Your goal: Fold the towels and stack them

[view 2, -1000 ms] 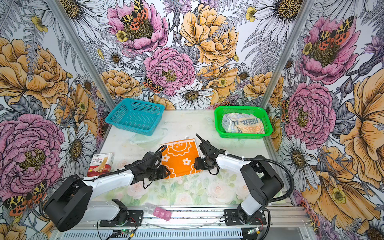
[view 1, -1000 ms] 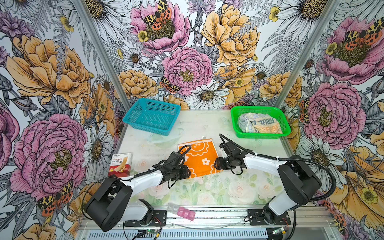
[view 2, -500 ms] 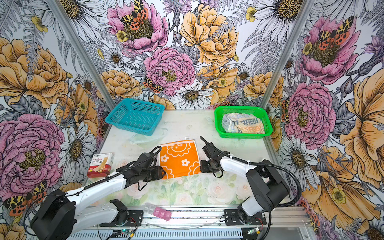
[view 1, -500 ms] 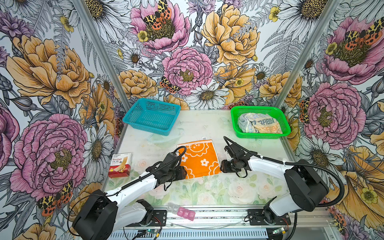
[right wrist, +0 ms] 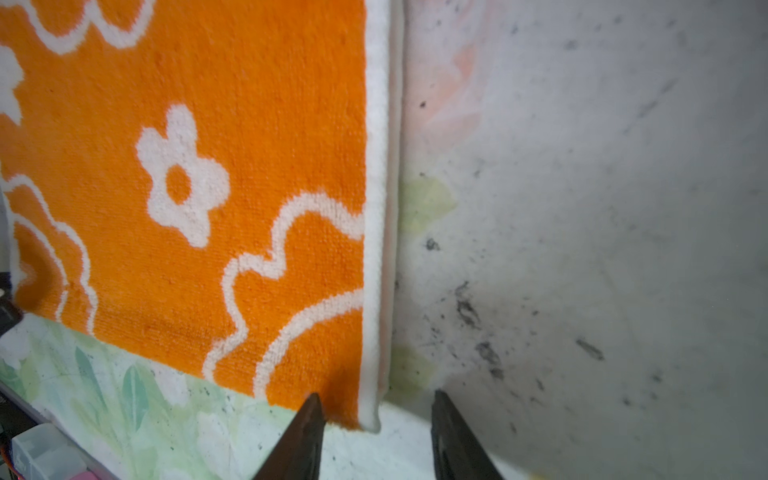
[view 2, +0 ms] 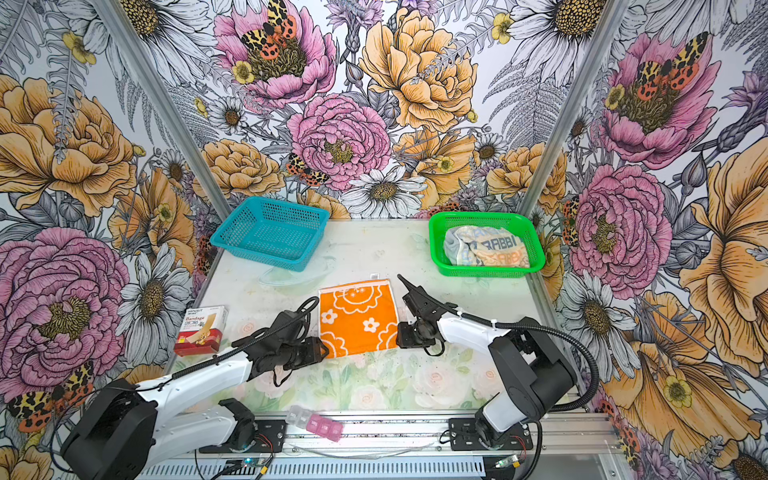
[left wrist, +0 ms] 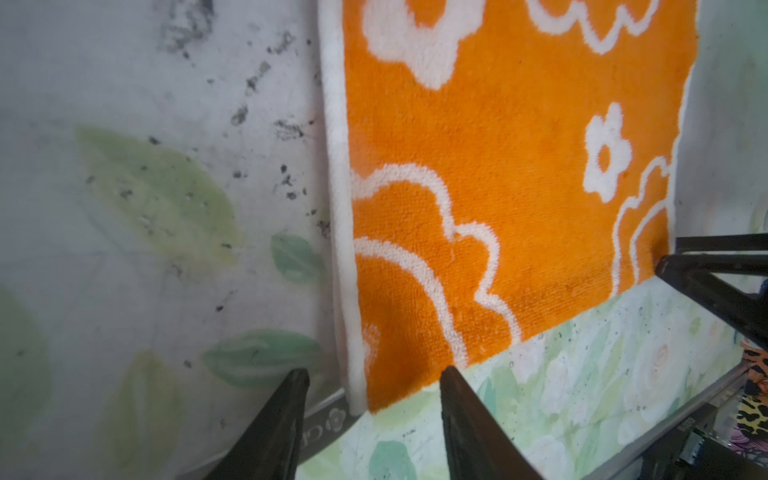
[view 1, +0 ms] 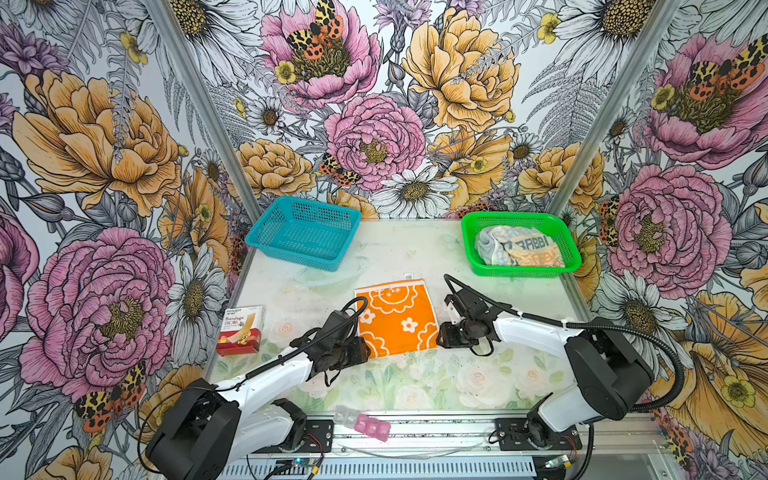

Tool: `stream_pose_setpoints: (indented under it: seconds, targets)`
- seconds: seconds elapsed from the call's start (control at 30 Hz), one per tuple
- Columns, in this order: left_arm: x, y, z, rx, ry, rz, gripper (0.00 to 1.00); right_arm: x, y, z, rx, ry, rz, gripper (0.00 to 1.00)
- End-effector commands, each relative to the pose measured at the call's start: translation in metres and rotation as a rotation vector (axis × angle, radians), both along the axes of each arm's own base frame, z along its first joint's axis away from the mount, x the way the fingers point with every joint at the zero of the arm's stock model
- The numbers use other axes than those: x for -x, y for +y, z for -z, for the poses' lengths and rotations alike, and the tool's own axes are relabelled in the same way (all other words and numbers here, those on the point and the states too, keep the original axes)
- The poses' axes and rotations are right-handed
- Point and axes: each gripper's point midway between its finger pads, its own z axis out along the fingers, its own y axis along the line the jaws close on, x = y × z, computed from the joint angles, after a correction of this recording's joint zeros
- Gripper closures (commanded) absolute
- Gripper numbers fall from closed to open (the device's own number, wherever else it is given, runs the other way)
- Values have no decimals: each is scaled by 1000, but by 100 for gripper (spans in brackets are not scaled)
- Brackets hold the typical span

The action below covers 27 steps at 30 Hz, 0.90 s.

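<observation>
**Operator:** What's on my far left?

**Spotter:** A bandage box sits at the left edge of the table. Behind it, in the back left corner, you have the blue basket.

**Operator:** And my left gripper?

**Spotter:** Your left gripper is low on the table at the near left corner of the orange towel. In the left wrist view its two fingers stand apart, one on each side of that corner. Nothing is pinched between them.

**Operator:** How does the towel lie?

**Spotter:** It lies flat in the middle of the table, white flowers up, and shows in both top views. In the right wrist view you can see two layers at its white edge.

**Operator:** Right side?

**Spotter:** Your right gripper mirrors the left one at the near right corner. Its fingers are parted, with the corner lying in the gap. One fingertip is just at the orange pile and the other is over bare table. It grips nothing.

**Operator:** Further right?

**Spotter:** The green basket is in the back right corner. The striped towel is bunched up inside it, lettering showing. A pale grey fold shows at its left end, but I can't tell you whether that is a separate cloth.
</observation>
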Motion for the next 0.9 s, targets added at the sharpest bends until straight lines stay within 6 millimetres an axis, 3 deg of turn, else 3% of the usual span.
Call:
stream_pose_setpoints:
  seconds: [0.0, 0.1, 0.33, 0.5, 0.67, 0.87]
  targets:
    - [9, -3, 14, 17, 64, 20, 48, 11, 1, 12, 12, 54, -11, 56]
    - [11, -7, 15, 18, 72, 36, 51, 12, 4, 13, 9, 60, -22, 59]
    - [19, -4, 21, -12, 101, 26, 58, 14, 4, 14, 9, 65, -23, 80]
    - [22, -4, 22, -19, 106, 20, 84, 20, -1, 14, 10, 67, -14, 99]
    - [26, -9, 17, -6, 103, 30, 99, 31, -7, 11, -2, 68, -1, 100]
    - [47, -7, 11, -16, 138, 52, 100, 55, -11, 0, -77, 85, 12, 100]
